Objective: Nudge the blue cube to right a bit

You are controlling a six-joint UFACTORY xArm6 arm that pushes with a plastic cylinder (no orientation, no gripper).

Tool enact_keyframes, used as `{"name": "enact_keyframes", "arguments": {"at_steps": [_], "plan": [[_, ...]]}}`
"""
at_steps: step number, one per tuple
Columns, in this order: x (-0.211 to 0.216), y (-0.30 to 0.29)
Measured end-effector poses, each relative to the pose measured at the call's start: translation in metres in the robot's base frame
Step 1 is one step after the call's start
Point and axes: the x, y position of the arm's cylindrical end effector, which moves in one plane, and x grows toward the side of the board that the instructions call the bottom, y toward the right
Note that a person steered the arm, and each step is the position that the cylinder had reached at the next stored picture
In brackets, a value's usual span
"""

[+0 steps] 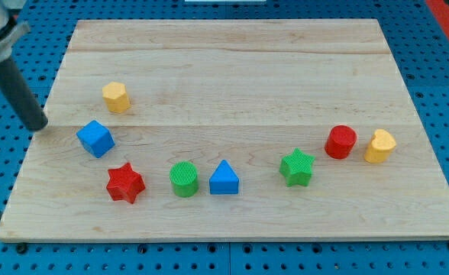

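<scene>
The blue cube (95,138) sits on the wooden board (232,69) near its left edge. My tip (38,126) is at the board's left edge, to the left of the blue cube and slightly above it, with a gap between them. The dark rod slants up to the view's top left corner.
A yellow hexagonal block (116,97) lies above the cube. A red star (125,183), green cylinder (184,179) and blue triangle (224,179) lie below and to its right. A green star (297,167), red cylinder (340,142) and yellow block (380,146) are at the right.
</scene>
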Motion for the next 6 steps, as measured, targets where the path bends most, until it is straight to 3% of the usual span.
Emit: {"name": "enact_keyframes", "arguments": {"at_steps": [1,2,4,5,6], "plan": [[0.037,0.049],[0.022,0.063],[-0.003,0.003],[0.003,0.074],[0.008,0.104]]}}
